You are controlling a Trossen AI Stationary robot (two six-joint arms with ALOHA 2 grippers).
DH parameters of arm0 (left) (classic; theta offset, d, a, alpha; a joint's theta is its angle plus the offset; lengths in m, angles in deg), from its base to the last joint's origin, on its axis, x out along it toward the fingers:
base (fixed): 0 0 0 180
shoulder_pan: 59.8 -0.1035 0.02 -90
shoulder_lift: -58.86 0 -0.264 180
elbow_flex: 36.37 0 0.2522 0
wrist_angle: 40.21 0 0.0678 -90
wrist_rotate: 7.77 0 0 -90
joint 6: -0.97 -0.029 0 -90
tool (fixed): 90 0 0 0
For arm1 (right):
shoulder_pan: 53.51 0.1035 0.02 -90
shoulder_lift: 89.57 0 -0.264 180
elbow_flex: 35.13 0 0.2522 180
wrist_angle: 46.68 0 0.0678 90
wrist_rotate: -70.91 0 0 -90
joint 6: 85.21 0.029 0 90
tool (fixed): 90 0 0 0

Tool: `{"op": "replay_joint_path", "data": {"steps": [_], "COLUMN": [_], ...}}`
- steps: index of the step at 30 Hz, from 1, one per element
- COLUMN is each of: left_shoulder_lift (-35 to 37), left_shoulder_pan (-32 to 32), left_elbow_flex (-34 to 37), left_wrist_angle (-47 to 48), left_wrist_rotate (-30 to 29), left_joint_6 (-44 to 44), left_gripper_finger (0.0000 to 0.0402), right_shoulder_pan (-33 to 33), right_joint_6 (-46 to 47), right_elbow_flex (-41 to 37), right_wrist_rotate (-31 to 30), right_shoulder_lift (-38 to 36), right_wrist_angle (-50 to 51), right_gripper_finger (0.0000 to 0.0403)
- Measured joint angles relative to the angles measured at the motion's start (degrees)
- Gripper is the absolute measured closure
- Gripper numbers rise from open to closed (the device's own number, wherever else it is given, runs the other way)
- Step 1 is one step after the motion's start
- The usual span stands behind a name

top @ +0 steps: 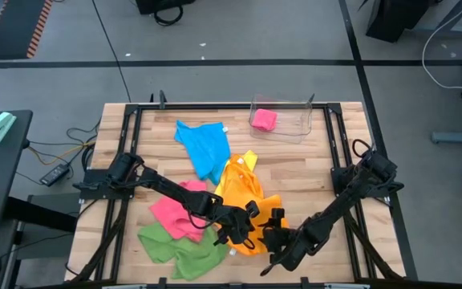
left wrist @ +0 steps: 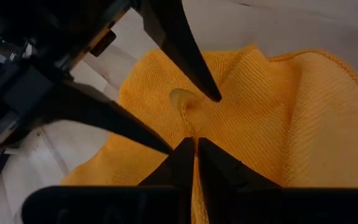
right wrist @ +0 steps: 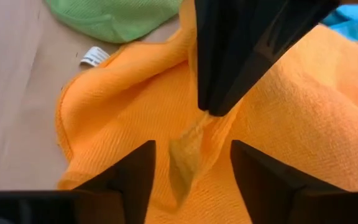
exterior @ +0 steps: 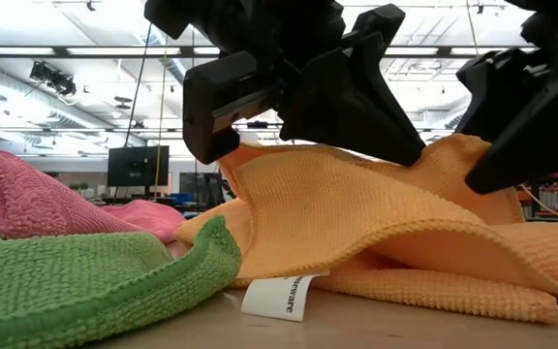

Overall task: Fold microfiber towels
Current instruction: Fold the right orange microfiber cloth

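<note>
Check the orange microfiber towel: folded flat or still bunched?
Bunched. The orange microfiber towel lies in rumpled ridges, a pinch of it in the shut left pincer.

Both arms reach inward and meet low over the table's near edge. The left gripper [top: 243, 227] has its fingers pinched nearly together, while the right gripper [top: 269, 238], just beside it, holds its fingers spread apart.
</note>
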Motion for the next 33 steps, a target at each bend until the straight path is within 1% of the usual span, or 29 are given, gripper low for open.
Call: {"op": "replay_joint_path", "data": {"steps": [7,9,11,14,15,16,20,21,23,25,28,33], "left_shoulder_lift": [0.00,0.15,0.90,2.71,3.21,3.94,5.59,5.74,5.86,5.86,5.86,5.86], "left_shoulder_pan": [-0.02,0.55,1.52,3.35,3.97,4.65,6.79,7.38,8.61,9.92,11.72,13.84], "left_elbow_flex": [0.00,0.00,0.02,-0.02,-0.08,-0.04,-0.05,-0.07,-0.04,-0.02,-0.02,-0.02], "left_wrist_angle": [-0.02,0.05,1.10,3.61,3.66,5.88,11.86,13.38,18.69,22.78,25.95,27.00], "left_wrist_rotate": [-0.13,-2.17,-5.60,-9.26,-9.86,-10.66,-12.92,-14.36,-17.26,-21.23,-27.33,-34.34], "left_joint_6": [0.77,2.08,2.98,4.25,5.84,8.09,23.06,26.52,30.57,32.67,34.69,31.65], "left_gripper_finger": [0.0361,0.0361,0.0359,0.0351,0.0347,0.0344,0.0332,0.0329,0.0323,0.0313,0.0294,0.0258], "right_shoulder_pan": [0.23,0.27,0.27,0.27,0.32,0.36,0.78,0.99,1.09,1.34,1.51,1.49], "right_joint_6": [2.51,3.17,3.46,3.64,4.10,4.69,8.65,9.78,12.11,14.23,16.51,16.95], "right_elbow_flex": [0.00,0.00,0.00,0.00,0.00,0.00,0.00,0.00,0.00,0.00,0.00,0.00], "right_wrist_rotate": [-0.23,-0.22,-0.23,-0.23,-0.23,-0.23,-0.23,-0.16,0.22,0.43,0.91,1.85], "right_shoulder_lift": [0.00,0.00,0.00,0.00,0.00,0.00,0.00,0.00,0.00,0.00,0.00,0.00], "right_wrist_angle": [-0.10,-0.06,-0.03,0.06,0.12,0.39,1.20,1.24,1.41,1.48,1.37,1.32], "right_gripper_finger": [0.0279,0.0309,0.0341,0.0371,0.0375,0.0377,0.0379,0.0379,0.0379,0.0379,0.0379,0.0379]}}
